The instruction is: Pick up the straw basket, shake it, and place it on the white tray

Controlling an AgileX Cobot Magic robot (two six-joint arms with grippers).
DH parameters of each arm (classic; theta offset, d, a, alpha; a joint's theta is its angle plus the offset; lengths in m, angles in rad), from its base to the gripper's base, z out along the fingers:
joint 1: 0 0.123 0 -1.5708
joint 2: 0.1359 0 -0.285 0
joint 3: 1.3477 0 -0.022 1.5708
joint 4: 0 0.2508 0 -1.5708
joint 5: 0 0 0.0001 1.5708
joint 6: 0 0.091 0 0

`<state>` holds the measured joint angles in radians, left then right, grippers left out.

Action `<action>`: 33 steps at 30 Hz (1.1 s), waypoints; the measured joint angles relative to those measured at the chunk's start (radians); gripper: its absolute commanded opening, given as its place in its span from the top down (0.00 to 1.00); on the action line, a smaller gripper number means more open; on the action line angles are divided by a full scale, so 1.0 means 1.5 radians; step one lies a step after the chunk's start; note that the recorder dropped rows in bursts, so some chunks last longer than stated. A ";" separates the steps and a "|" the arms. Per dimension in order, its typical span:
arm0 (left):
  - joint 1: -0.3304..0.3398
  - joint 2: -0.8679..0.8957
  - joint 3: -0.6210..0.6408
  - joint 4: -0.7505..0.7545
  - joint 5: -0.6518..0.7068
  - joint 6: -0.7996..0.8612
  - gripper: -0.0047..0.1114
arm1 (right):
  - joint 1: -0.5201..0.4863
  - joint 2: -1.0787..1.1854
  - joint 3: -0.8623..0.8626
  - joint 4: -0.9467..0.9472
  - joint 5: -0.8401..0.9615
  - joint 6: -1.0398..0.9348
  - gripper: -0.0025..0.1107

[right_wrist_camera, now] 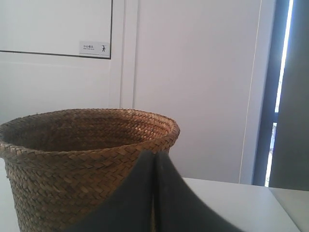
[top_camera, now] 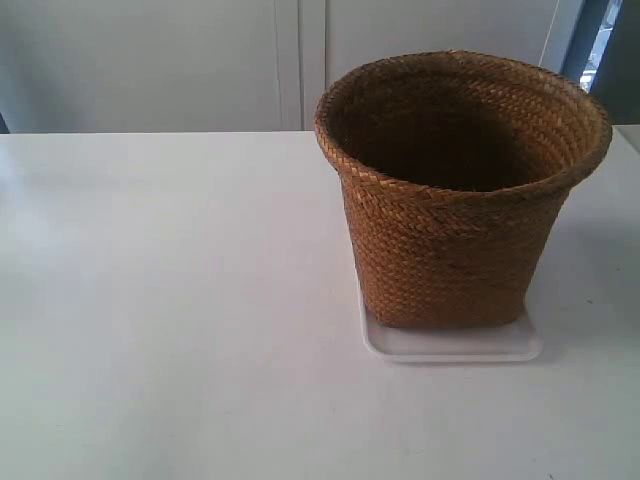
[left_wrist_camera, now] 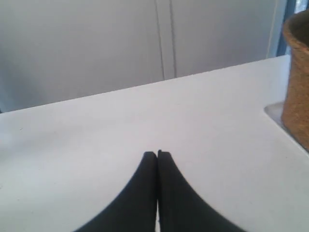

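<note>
Exterior view: the straw basket [top_camera: 455, 200] stands upright on the white tray [top_camera: 450, 345], toward this view's right side of a white table [top_camera: 170, 300].
The basket's squarish base fills most of the tray, with a thin strip of glossy white rim showing along the near edge and at the corners; its wide braided mouth is open to the camera and dark inside. In the left wrist view the left gripper [left_wrist_camera: 157, 153] has its two black fingers pressed together with nothing between them, above bare tabletop and well apart from the basket, which shows at the frame edge. In the right wrist view the right gripper [right_wrist_camera: 154, 153] is likewise pinched closed on nothing, its tips level with the basket's rim; whether they touch the weave I cannot tell.
</note>
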<state>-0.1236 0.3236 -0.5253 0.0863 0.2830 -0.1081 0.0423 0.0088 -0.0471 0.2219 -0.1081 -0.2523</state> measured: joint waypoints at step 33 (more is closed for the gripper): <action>0.091 -0.213 0.347 -0.002 -0.263 -0.080 0.96 | 0.000 -0.001 0.000 0.000 0.000 0.000 0.98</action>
<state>0.0134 0.0048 -0.0048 0.0826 -0.1115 -0.2282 0.0423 0.0073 -0.0471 0.2219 -0.1081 -0.2523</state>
